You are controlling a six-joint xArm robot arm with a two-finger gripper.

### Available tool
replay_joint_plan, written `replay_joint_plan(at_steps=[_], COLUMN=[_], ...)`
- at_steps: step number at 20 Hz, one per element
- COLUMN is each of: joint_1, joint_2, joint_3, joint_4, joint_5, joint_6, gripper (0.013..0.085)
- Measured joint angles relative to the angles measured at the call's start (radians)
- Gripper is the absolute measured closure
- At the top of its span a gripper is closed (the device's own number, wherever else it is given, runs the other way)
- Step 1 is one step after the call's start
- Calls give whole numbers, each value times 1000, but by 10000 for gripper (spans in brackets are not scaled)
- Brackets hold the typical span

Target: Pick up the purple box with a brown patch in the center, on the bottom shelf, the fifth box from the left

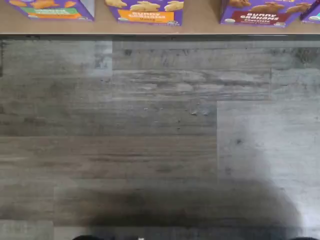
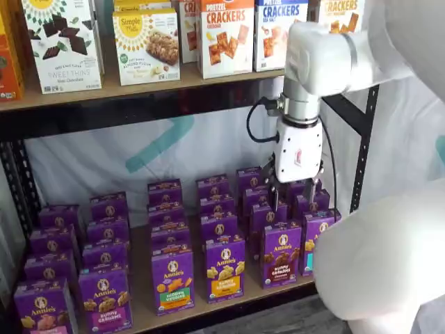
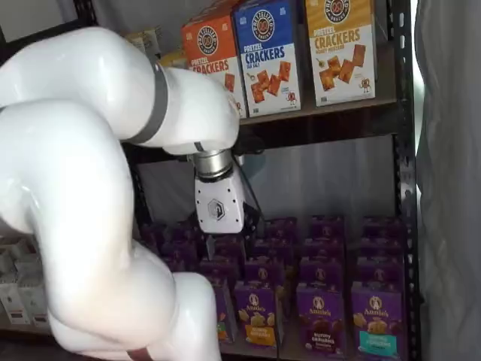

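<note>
White arm elbow [image 3: 68, 226] nearest | gripper [image 2: 288, 198] over rear rows, fingers' gap can't be told, holding nothing, likely lining up | purple box [image 2: 280, 254] front row of bottom shelf [image 2: 208, 306], gripper's 6 o'clock

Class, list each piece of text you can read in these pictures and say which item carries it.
"Annie's", "bunny grahams": the purple box on the bottom shelf.
"PRETZEL CRACKERS": orange cracker box, blue cracker box, yellow cracker box.
"Simple Mills": yellow-topped box.
"SWEET THINS": white box.
"bunny grahams": yellow-band box.
Smaller print: too blurred.
</note>
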Motion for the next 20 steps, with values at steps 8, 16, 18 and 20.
replay_joint_plan(at_steps=[8, 16, 18, 20], joint_1=[-39, -70, -74, -79], joint_2=[160, 408, 468, 526], joint_3=[30, 9, -2, -18], joint_4=[20, 25, 28, 33], joint_5=[-182, -405, -465, -516], joint_6=[-56, -102, -111, -123], gripper=[130, 130, 130, 130])
